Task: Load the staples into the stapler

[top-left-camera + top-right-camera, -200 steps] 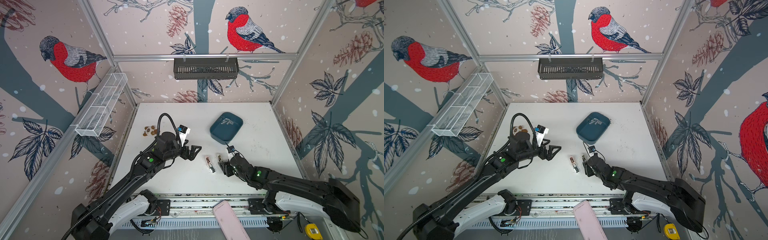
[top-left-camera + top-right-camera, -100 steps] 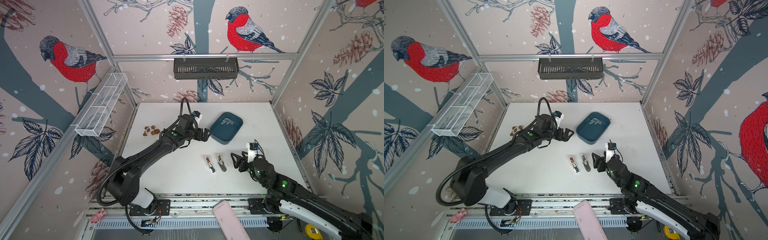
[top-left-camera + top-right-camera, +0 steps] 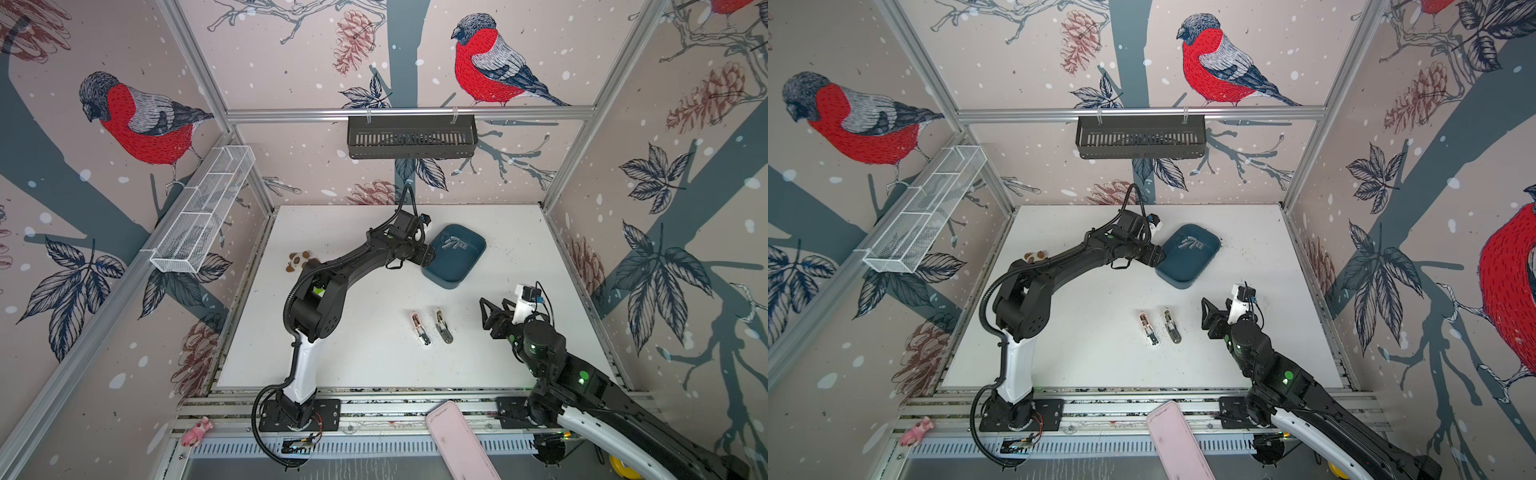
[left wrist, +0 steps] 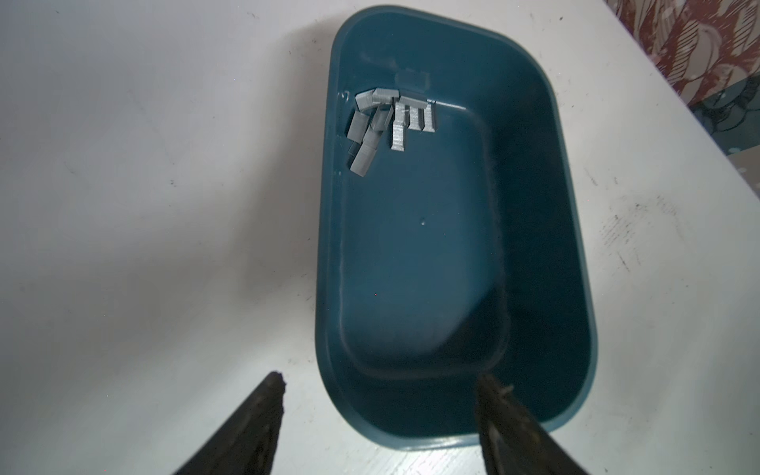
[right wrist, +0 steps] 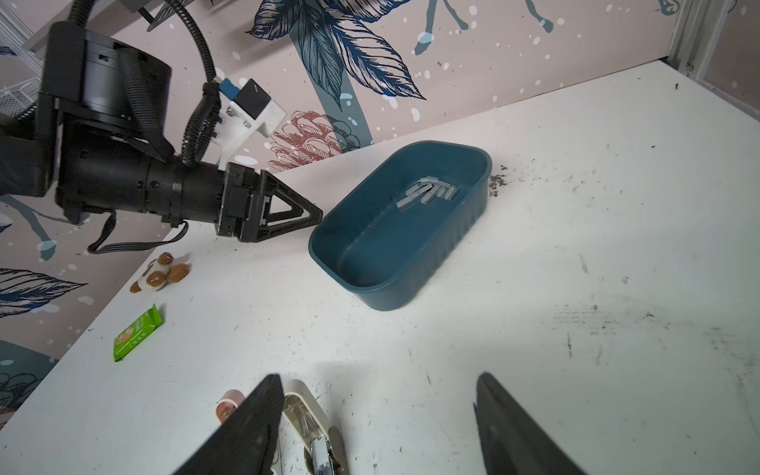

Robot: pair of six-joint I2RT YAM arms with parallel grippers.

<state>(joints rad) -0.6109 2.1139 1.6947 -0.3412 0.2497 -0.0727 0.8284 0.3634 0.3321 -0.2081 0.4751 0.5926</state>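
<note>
Left claw (image 4: 381, 380): jaws wide apart and holding nothing; one fingertip (image 4: 274, 380) is over the bare table, the other is over the near end of the tub, so the tub's end wall lies between them.
Tub (image 4: 327, 230): dark blue, with rounded corners, stretching straight away from the left claw.
Staples (image 4: 382, 123): a loose heap of short grey strips in the tub's far corner, well ahead of the left claw, with nothing touching them.
Left wrist view only: the separate strips, some overlapping and pointing in different directions.
Top views: the staples (image 3: 454, 244) show only as a pale smudge in the tub, and the left claw (image 3: 429, 258) covers the tub's near rim.
Right claw (image 5: 378, 378): jaws wide apart with mostly bare table between them.
Staplers: the cream stapler (image 5: 308, 419) lies open just beside one right fingertip (image 5: 263, 407), and the pink stapler (image 5: 228, 405) peeks out past it.
Both top views: the two staplers (image 3: 420, 328) (image 3: 444, 325) lie side by side, apart from the right claw (image 3: 494, 308), on its side toward the left arm.
Right wrist view only: a green packet (image 5: 137, 333) on the table, and the left claw seen from the side with its tips near the tub's rim; whether they touch it I cannot tell.
Plush toy (image 5: 158, 275): on the table behind the left claw.
</note>
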